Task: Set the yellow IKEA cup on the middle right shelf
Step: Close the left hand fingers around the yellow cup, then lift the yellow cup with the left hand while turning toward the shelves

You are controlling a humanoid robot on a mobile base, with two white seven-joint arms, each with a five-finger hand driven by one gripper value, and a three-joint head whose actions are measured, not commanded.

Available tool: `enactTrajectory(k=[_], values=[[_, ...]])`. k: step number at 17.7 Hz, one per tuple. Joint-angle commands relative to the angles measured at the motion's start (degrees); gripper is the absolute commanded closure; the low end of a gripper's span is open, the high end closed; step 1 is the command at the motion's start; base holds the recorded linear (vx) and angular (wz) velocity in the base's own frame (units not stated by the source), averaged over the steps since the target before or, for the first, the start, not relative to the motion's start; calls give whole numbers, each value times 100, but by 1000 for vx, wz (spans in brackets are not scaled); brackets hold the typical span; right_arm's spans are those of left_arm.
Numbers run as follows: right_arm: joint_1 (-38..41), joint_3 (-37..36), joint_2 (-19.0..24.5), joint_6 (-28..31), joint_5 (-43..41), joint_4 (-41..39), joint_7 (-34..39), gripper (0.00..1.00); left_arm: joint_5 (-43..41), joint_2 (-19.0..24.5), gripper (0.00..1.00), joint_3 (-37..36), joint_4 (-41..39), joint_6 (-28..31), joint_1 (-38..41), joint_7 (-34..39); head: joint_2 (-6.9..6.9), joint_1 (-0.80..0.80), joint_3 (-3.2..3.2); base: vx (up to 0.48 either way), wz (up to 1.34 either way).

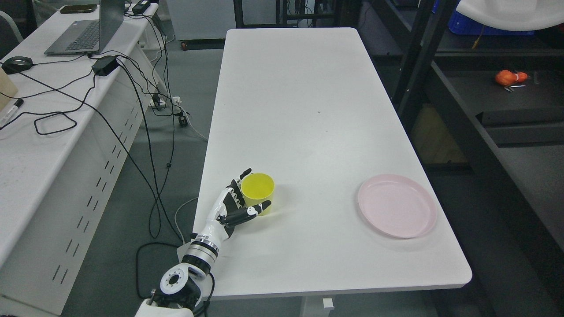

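Down at the lower left of the frame, the left hand (235,204) comes up from the bottom edge on its white and black arm and reaches the yellow cup (258,193). The cup stands upright on the white table (308,110), near the table's left edge and toward its near end, mouth open to the ceiling. The fingers (238,179) curve round the cup's left side and the thumb lies across its front, so the hand is cupped against it; whether the grip has actually closed tight I cannot tell from here.

Over at the lower right of the table sits a pink plate (397,205), well apart from the cup, with bare tabletop between them. A dark shelf unit (506,101) fills the right side of the frame, and a small orange object (510,77) lies on it at upper right. Along the left runs a second white desk (39,145) with a laptop (86,31) at upper left and black cables (145,110) trailing off it toward the floor.
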Motion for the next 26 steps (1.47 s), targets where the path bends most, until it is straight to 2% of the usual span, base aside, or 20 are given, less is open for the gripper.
enactTrajectory(k=[1,4,5,6,8,11,13,16,26], values=[[79,97,-100,5,-141,0,-4,1,10,100,50,418,572,-11,-174,5,0,0,0,0,0],[79,97,-100,5,-141,0,-4,1,430,100,86,647,564,-186,-165,23,0,0,0,0,0],[79,97,-100,5,-141,0,-4,1,588,100,95,700,555,-352,-165,23,0,0,0,0,0],[79,97,-100,5,-141,0,-4,1,625,100,100,753,485,-545,-156,23,0,0,0,0,0],[79,97,-100,5,-141,0,-4,1,625,100,100,902,-74,-609,-69,23,0,0,0,0,0],[79,97,-100,5,-141,0,-4,1,625,100,100,903,-1489,-591,396,5,0,0,0,0,0],[79,97,-100,5,-141,0,-4,1,625,100,100,867,-1940,-600,599,-3,0,0,0,0,0],[79,97,-100,5,-141,0,-4,1,625,100,100,867,-2178,-600,740,-3,0,0,0,-14,-18],[79,97,-100,5,-141,0,-4,1,625,100,100,850,-2240,-600,872,-3,0,0,0,-153,-72]])
